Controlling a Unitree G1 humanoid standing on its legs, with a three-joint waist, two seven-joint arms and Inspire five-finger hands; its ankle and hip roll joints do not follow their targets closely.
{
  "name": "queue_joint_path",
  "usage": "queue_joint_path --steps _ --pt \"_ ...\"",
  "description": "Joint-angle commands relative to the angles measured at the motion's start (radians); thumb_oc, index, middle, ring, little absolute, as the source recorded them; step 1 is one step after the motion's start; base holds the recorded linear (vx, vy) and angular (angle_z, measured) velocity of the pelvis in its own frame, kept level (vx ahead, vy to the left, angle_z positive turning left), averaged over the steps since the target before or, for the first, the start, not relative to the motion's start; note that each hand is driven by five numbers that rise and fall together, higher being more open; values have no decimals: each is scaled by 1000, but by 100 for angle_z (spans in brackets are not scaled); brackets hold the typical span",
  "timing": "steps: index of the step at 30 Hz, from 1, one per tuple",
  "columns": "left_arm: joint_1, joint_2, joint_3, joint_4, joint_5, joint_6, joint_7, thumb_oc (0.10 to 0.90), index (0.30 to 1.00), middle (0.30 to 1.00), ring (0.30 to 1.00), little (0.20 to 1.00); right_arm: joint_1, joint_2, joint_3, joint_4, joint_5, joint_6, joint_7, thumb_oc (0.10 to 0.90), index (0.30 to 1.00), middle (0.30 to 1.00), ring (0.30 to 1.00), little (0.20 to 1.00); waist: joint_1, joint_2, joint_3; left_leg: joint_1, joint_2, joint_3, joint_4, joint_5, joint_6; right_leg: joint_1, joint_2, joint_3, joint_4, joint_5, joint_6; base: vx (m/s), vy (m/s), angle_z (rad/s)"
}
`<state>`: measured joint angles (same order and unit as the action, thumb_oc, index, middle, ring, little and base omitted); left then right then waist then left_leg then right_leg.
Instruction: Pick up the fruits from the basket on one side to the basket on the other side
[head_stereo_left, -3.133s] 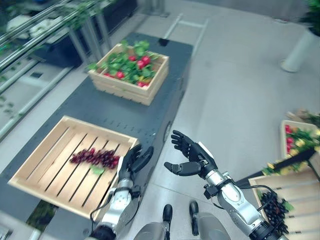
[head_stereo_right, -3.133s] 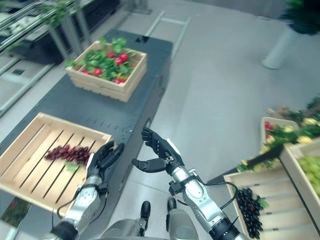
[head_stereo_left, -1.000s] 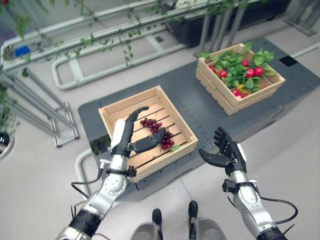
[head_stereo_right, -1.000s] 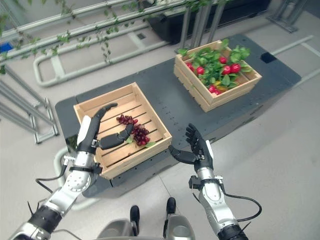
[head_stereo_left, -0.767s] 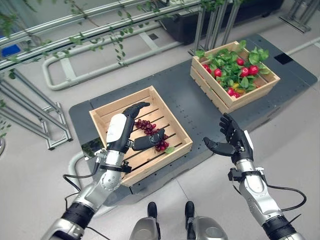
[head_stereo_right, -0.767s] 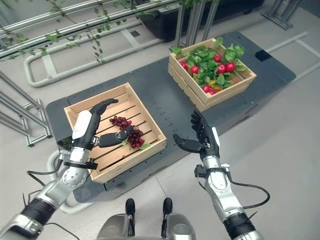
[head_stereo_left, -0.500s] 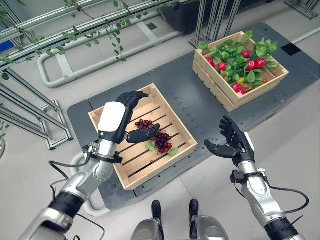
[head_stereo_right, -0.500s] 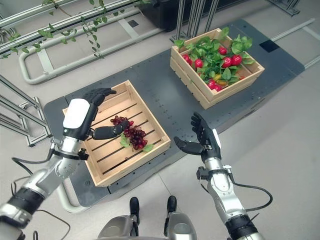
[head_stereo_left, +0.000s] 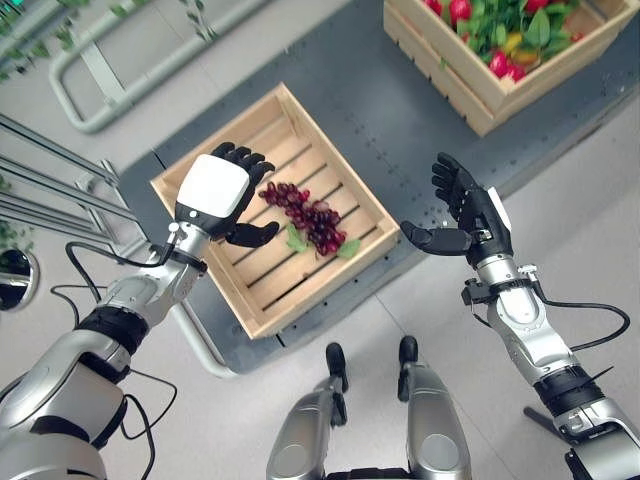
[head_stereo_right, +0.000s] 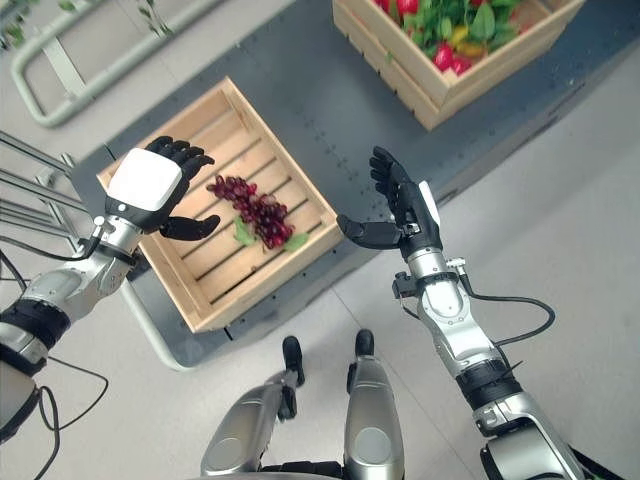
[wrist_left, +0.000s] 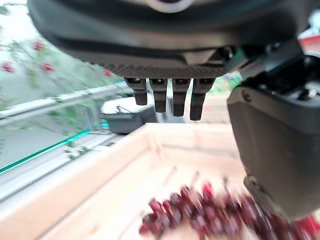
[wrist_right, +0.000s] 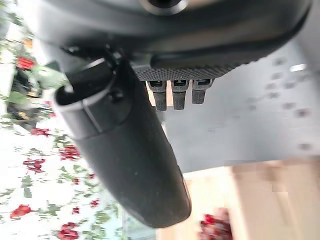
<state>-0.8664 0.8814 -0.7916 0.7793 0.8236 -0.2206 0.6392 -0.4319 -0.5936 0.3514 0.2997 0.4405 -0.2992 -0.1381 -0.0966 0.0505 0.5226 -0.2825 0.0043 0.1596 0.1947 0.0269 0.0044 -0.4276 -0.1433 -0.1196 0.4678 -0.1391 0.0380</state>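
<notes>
Left eye view: the left robot hand (head_stereo_left: 222, 190) hovers with fingers spread over the near crate (head_stereo_left: 232, 298), just beside the grape bunch (head_stereo_left: 305, 218) lying on its slats. The right robot hand (head_stereo_left: 468, 210) waits open, empty, off the table (head_stereo_left: 400, 110). Best approach, I judge: lower, wrap the bunch's middle, close gently.

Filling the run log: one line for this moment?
left hand: open, above grapes in crate | right hand: open, idle
</notes>
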Motion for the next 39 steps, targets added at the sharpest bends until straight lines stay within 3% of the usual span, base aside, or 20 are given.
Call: queue_joint_path --steps 1,8,13,16,18,23,29,35,39 --pt "-119 105 28 -36 81 26 32 800 900 900 900 900 -86 -43 -13 -90 41 -63 21 800 900 900 900 900 -26 -27 -16 -71 41 36 225 -159 -25 41 -4 -20 -6 -29 -16 -98 31 -4" --pt "-229 130 -35 -32 154 52 18 800 900 900 900 900 -85 -66 -8 -86 63 -67 14 800 900 900 900 900 -32 -40 -3 -165 58 41 277 -170 -17 -52 6 -11 40 -29 -13 -60 21 2" --pt "-307 138 -81 -26 178 128 -65 800 900 900 900 900 -113 -80 -12 -95 61 -63 18 800 900 900 900 900 -34 -51 -3 -238 69 45 306 -172 -16 -125 19 -10 66 -25 -9 -45 46 -5" --pt "-341 140 -97 -15 174 179 -74 800 900 900 900 900 -117 -87 -8 -102 63 -57 19 800 900 900 900 900 -34 -57 -3 -257 73 45 313 -172 -14 -148 23 -8 74 -23 -8 -10 23 -3" --pt "-363 140 -101 -4 172 249 -72 800 900 900 900 900 -115 -90 -4 -112 62 -55 15 800 900 900 900 900 -34 -63 -3 -274 76 46 314 -171 -12 -166 27 -9 75 -21 -6 -8 26 -7" --pt "-366 140 -87 8 163 324 -59 800 900 900 900 900 -98 -89 -4 -121 56 -63 12 800 900 900 900 900 -30 -73 -3 -300 78 40 323 -175 -11 -191 32 -15 80 -21 -4 -3 6 -2" --pt "-361 144 -83 11 243 324 -119 800 900 900 900 900 -102 -83 -1 -123 50 -55 9 800 900 900 900 900 -26 -83 -3 -322 80 37 332 -179 -10 -213 34 -17 83 -17 -3 9 4 1" --pt "-404 143 -129 33 293 273 -209 800 900 900 900 900 -121 -94 13 -128 64 -40 -7 800 900 900 900 900 -31 -87 -3 -353 79 40 330 -175 -8 -244 36 -15 71 -2 -1 8 5 0" --pt "-417 150 -147 19 296 254 -210 800 900 900 900 900 -117 -95 18 -141 63 -35 -19 800 900 900 900 900 -32 -89 -3 -365 76 43 324 -174 -7 -259 37 -15 62 6 2 5 4 1"
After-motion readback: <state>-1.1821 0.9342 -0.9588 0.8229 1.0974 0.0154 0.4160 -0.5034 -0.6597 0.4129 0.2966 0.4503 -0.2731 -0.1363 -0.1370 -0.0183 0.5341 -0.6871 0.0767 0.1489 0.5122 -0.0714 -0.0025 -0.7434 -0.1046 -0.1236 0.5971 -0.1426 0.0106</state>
